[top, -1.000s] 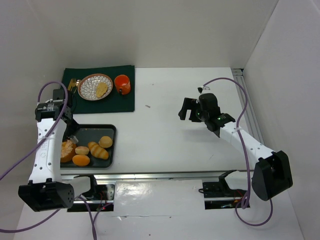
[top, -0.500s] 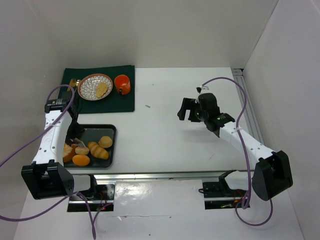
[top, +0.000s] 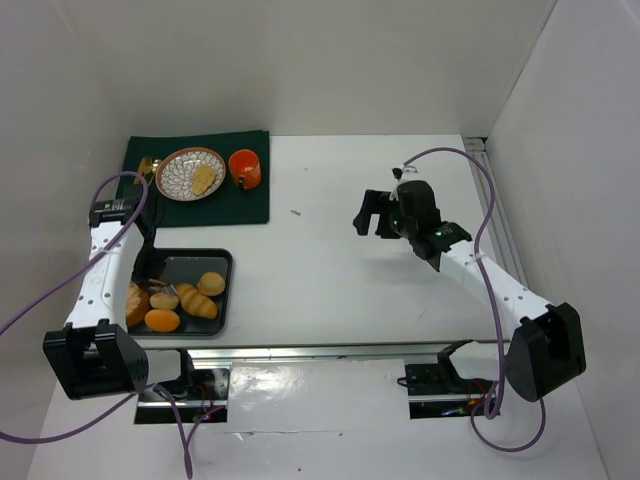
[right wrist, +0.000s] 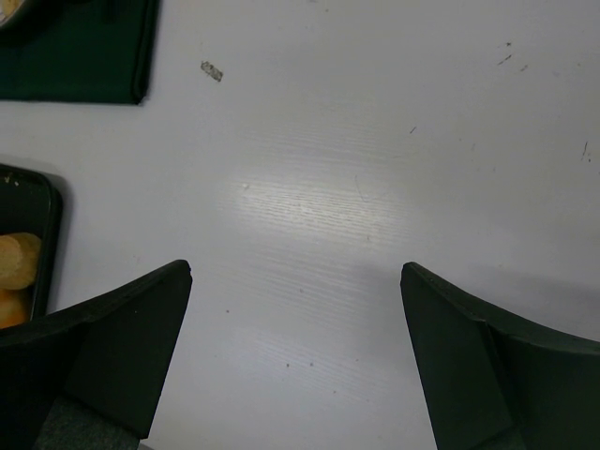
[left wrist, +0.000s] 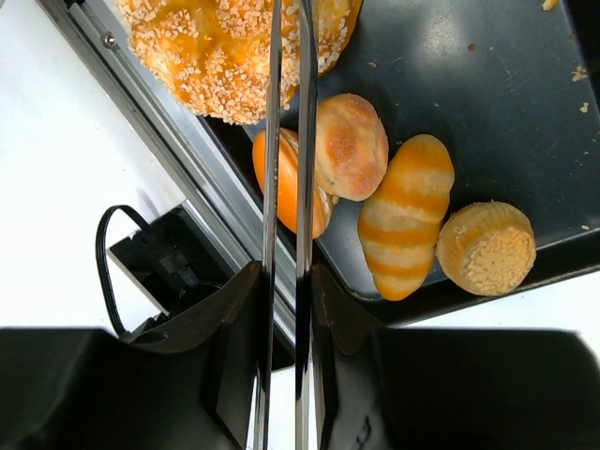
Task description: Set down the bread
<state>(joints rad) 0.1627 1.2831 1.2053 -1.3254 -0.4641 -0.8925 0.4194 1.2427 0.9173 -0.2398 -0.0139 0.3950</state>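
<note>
Left gripper (left wrist: 289,14) low over the bread tray (left wrist: 506,112), blades pinched narrow; right gripper (right wrist: 295,309) spread wide above the white table (top: 330,280), holding nothing.

Left wrist view: the thin metal blades run nearly parallel, a slim gap between them, and cross the big seeded bun (left wrist: 216,47) at the tray's edge. The tips run off the top of the frame and nothing is seen pinched between them. Also in the tray: orange roll (left wrist: 281,183) touching round roll (left wrist: 349,145), striped roll (left wrist: 405,216) just beside, small seeded bun (left wrist: 486,246) next to that. Top view: patterned plate (top: 175,180) with one bread slice (top: 203,178) on the green cloth (top: 250,205), orange cup (top: 245,168) beside the plate. The right arm is well apart from the tray.
</note>
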